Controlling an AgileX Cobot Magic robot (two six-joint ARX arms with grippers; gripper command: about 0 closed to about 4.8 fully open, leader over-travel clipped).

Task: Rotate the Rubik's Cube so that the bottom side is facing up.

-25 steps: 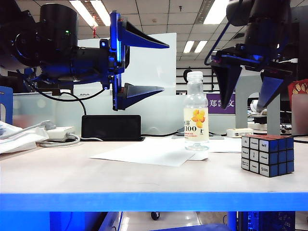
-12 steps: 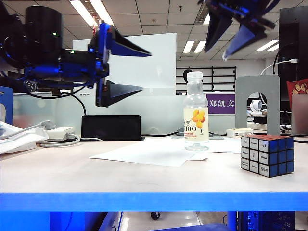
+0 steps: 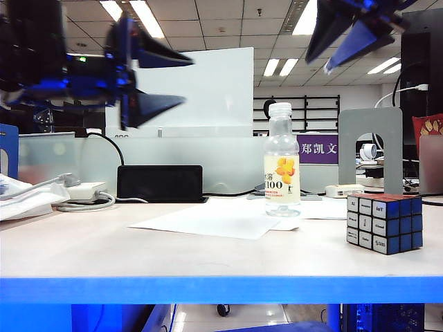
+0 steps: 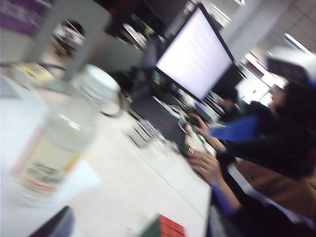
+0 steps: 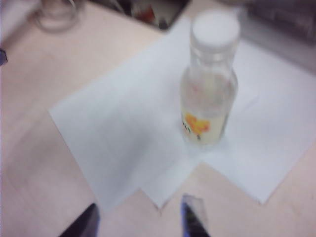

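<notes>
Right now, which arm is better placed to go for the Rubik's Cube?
Probably the right. The right gripper, raised and empty, hangs above the table's right side, where the Rubik's Cube sits. The left gripper is far left, beyond the bottle.

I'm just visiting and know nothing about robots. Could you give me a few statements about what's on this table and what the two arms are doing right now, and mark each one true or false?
1. The Rubik's Cube sits on the table, touched by neither gripper. True.
2. The bottle lies on its side. False: it stands upright on white paper.
3. The right gripper holds the bottle. False: it hangs high above the table, holding nothing.
4. The left gripper is in the air at the left, jaws apart. True.
5. The bottle's cap is off. False: a white cap is on.
</notes>
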